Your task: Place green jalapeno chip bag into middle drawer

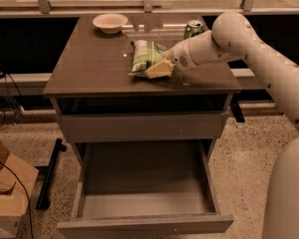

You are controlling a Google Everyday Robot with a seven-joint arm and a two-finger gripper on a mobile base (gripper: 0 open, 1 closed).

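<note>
The green jalapeno chip bag [145, 57] lies on the brown cabinet top [89, 68], right of its middle. My gripper [158, 69] reaches in from the right on the white arm [229, 34] and sits low at the bag's near right edge, touching or almost touching it. The middle drawer [144, 178] is pulled out wide open below the top, and its grey floor is bare. It lies well below and in front of the bag.
A green drink can [193, 29] stands behind the arm at the back right of the top. A beige bowl [110, 22] sits at the back left. A grey drawer with a taller front [139, 127] is above the open one. A cardboard box [7, 193] stands on the floor at the left.
</note>
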